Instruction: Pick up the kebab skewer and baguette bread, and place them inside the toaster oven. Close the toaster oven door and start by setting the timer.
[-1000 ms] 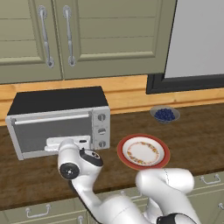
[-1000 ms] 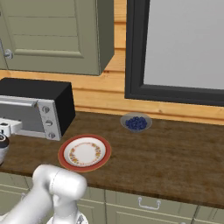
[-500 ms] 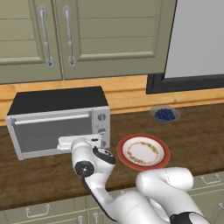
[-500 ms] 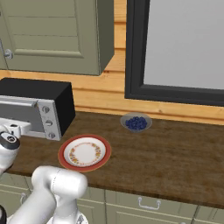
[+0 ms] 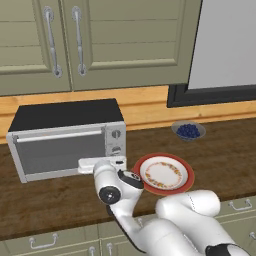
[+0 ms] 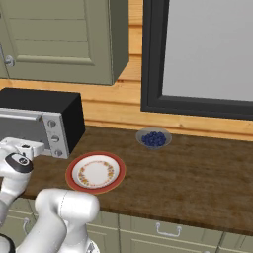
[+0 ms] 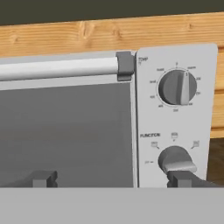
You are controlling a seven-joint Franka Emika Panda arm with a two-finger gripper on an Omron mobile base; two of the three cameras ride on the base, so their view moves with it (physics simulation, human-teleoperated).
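Toaster oven (image 5: 67, 137) stood on worktop (image 5: 220, 145) at left, toaster oven door (image 7: 65, 127) shut. Gripper (image 7: 111, 178) hung before its knob panel, jaws spread wide, holding nothing. Plate (image 5: 165, 173) alongside, apparently bare.

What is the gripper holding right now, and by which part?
Nothing. The gripper is open in front of the closed toaster oven, fingertips wide apart with its door and knob panel behind them.

Toaster oven (image 5: 65, 137) sits on the counter (image 5: 220, 145) under the cabinets (image 5: 95, 40), door (image 5: 60, 150) shut. Plate (image 5: 165, 173) just right of it, berry bowl (image 5: 188, 131) further back right.
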